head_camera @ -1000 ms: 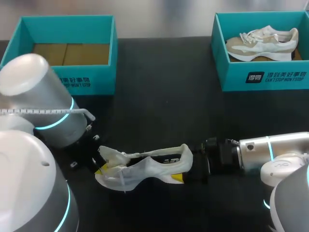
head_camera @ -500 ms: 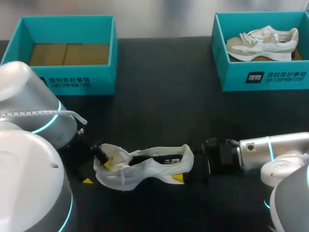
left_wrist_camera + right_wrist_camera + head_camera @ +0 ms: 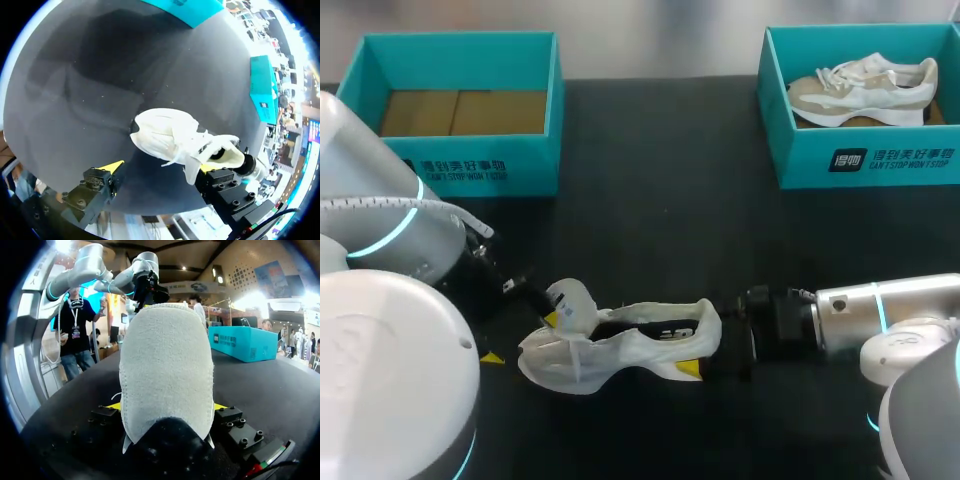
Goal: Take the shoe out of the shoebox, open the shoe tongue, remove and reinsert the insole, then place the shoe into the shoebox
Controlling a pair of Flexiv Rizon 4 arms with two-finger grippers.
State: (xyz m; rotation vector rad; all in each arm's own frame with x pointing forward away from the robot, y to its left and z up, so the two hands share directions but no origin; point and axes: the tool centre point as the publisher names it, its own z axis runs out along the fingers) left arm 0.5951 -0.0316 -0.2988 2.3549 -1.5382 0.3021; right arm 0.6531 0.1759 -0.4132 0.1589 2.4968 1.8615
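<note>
Two shoes, two boxes: white shoe (image 3: 620,350) lower centre, beige shoe (image 3: 865,88) in right shoebox (image 3: 880,160), left shoebox (image 3: 460,170) upper left.
Right gripper (image 3: 167,406) clamps the white shoe's heel; left gripper (image 3: 522,338) gapes wide, one finger against the tongue.

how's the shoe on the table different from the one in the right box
The table shoe is all white; the boxed shoe is white with tan panels. The table shoe lies on the black table, heel gripped by the right claw; the boxed shoe sits untouched in the right shoebox. Both are lace-up sneakers.
</note>
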